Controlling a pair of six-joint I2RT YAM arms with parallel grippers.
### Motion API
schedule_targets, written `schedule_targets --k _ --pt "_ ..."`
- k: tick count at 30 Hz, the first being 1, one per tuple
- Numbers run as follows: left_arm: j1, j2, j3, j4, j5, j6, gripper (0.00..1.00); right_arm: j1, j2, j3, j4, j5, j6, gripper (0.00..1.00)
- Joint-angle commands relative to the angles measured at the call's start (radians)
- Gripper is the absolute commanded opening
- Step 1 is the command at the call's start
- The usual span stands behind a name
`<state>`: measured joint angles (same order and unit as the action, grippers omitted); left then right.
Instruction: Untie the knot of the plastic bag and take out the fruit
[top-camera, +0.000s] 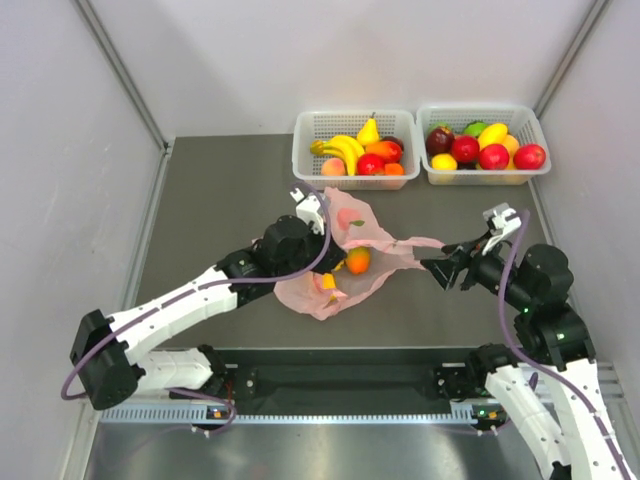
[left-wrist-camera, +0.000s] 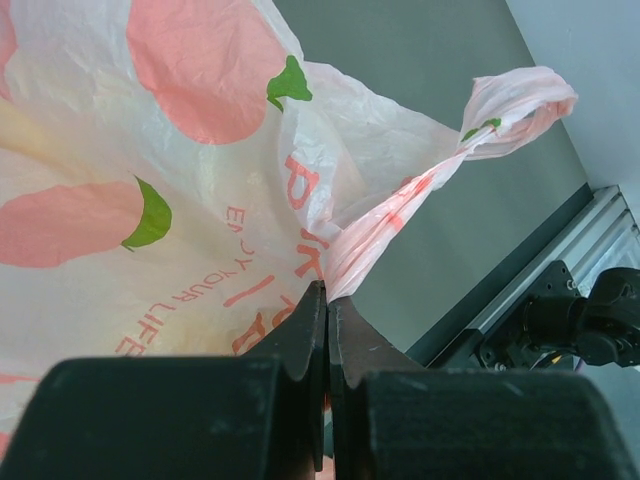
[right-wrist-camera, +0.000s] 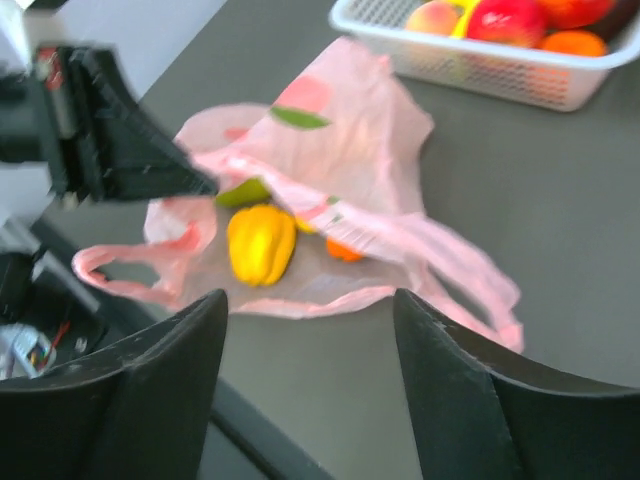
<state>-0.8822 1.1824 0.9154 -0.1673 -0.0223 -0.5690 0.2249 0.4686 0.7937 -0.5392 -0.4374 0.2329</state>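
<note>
The pink plastic bag lies crumpled mid-table, its mouth open towards the right arm. My left gripper is shut on the bag's film and holds its upper side up. A twisted handle strand runs from that grip to the right; I cannot make out a tied knot. An orange fruit and a yellow fruit lie in the bag, and both show in the right wrist view: yellow, orange. My right gripper is open and empty, just right of the bag's handle loop.
Two white baskets full of fruit stand at the back: one at centre, one to its right. Grey walls close in both sides. A metal rail runs along the near edge between the arm bases.
</note>
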Motion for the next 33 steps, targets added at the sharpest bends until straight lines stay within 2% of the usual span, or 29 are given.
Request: schedule_targets --k 1,2,4,9,12,15,16,18,19,21,22,27,33 --pt "0.006 0.011 0.057 0.075 -0.002 0.014 0.00 0.002 -0.011 -0.010 -0.007 -0.179 -0.018 0.61" --pt "0.006 0.014 0.068 0.075 -0.010 0.015 0.00 0.005 -0.031 -0.017 0.005 -0.194 -0.008 0.57" --pt "0.006 0.025 0.082 0.074 -0.010 0.017 0.00 0.011 -0.062 -0.054 0.074 -0.224 0.022 0.41" --pt "0.006 0.039 0.099 0.072 -0.011 0.017 0.00 0.036 -0.035 -0.126 0.136 -0.255 0.052 0.37" --pt "0.006 0.043 0.105 0.071 -0.010 0.017 0.00 0.112 0.021 -0.157 0.157 -0.152 0.039 0.42" --pt "0.008 0.045 0.108 0.068 -0.016 0.015 0.00 0.269 0.109 -0.151 0.205 0.007 0.042 0.49" --pt "0.009 0.043 0.109 0.065 -0.018 0.015 0.00 0.378 0.170 -0.142 0.215 0.131 0.042 0.51" --pt "0.011 0.040 0.111 0.065 -0.015 0.012 0.00 0.524 0.241 -0.111 0.229 0.248 0.029 0.58" --pt "0.014 0.040 0.114 0.065 -0.010 0.012 0.00 0.557 0.307 -0.102 0.245 0.349 0.023 0.61" --pt "0.015 0.033 0.117 0.061 -0.008 0.011 0.00 0.611 0.356 -0.090 0.280 0.423 0.019 0.66" --pt "0.017 0.029 0.117 0.060 -0.007 0.011 0.00 0.620 0.399 -0.093 0.306 0.493 0.014 0.67" --pt "0.023 0.014 0.105 0.057 -0.027 0.020 0.00 0.665 0.502 -0.151 0.572 0.627 0.013 0.71" --pt "0.031 0.006 0.074 0.065 -0.039 0.023 0.00 0.671 0.703 -0.171 0.816 0.719 0.040 0.76"
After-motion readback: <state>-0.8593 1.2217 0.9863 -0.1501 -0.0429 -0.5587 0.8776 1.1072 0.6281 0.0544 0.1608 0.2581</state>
